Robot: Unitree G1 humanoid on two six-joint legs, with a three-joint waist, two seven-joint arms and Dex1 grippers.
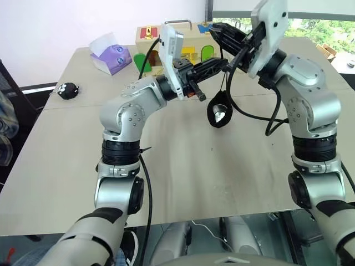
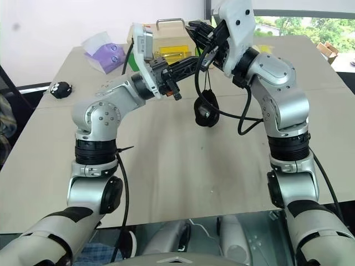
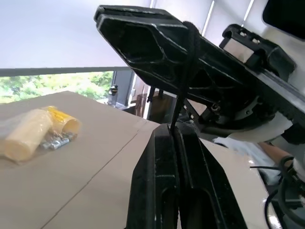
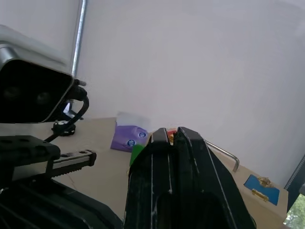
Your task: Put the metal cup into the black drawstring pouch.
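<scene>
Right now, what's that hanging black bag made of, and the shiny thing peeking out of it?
The black drawstring pouch looks like soft matte cloth: it sags and hangs from thin cords. The metal cup inside looks like polished steel, since a bright silvery glint shows at the pouch's mouth. The table looks like smooth, dull tan board, though laminate or wood is hard to tell.

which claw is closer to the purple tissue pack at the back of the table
Left. The left claw hangs over mid-table, on the side toward the purple tissue pack. The right claw is raised farther to the right, near the wooden toy box.
</scene>
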